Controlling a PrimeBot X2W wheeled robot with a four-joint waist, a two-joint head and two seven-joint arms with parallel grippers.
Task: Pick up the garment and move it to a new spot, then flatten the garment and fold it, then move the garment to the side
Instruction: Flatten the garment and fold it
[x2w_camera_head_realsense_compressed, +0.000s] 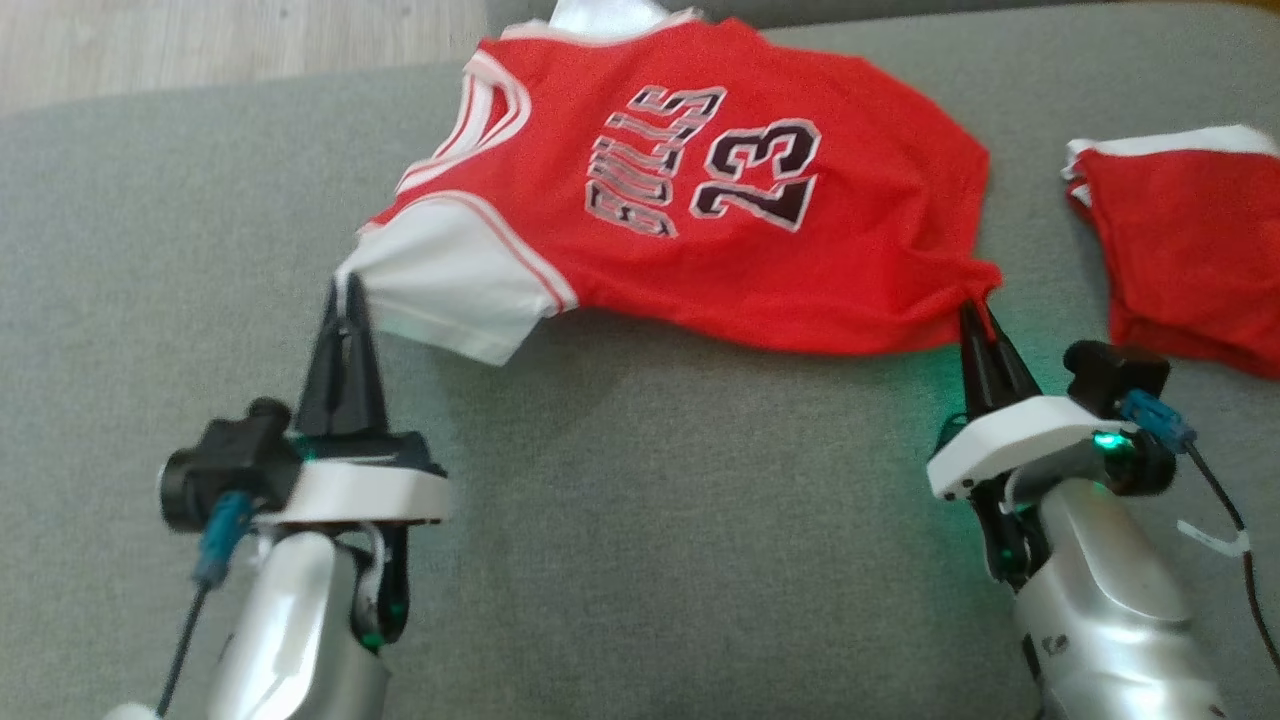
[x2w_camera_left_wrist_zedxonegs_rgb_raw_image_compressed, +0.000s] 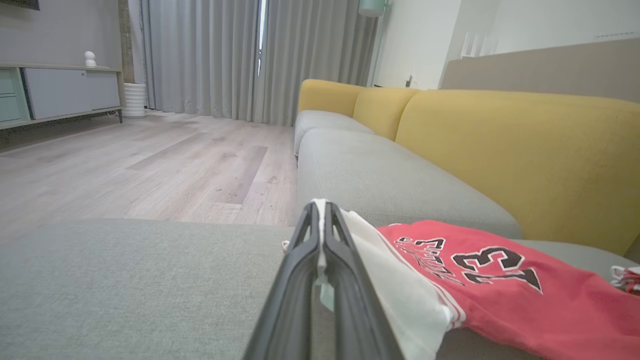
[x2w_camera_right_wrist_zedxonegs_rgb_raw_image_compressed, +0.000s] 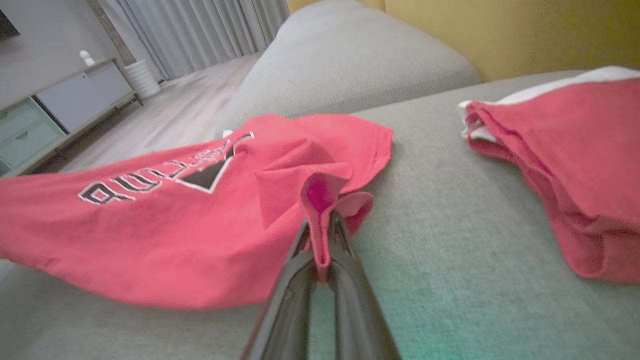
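Red garment (x2w_camera_head_realsense_compressed: 700, 230) on grey, between my black jaws
The garment is red with white sleeves, red-and-white striped trim and a black "23" outlined in white; the second garment (x2w_camera_head_realsense_compressed: 1190, 260) is red, edged white; the sofa seat (x2w_camera_head_realsense_compressed: 640, 520) is grey, its backrest (x2w_camera_left_wrist_zedxonegs_rgb_raw_image_compressed: 525, 150) mustard yellow, the floor (x2w_camera_left_wrist_zedxonegs_rgb_raw_image_compressed: 150, 165) pale wood

Grey sofa seat (x2w_camera_left_wrist_zedxonegs_rgb_raw_image_compressed: 390, 180) (yellow backrest (x2w_camera_left_wrist_zedxonegs_rgb_raw_image_compressed: 525, 150)), pale wood floor (x2w_camera_left_wrist_zedxonegs_rgb_raw_image_compressed: 150, 165), grey curtains (x2w_camera_left_wrist_zedxonegs_rgb_raw_image_compressed: 200, 55)
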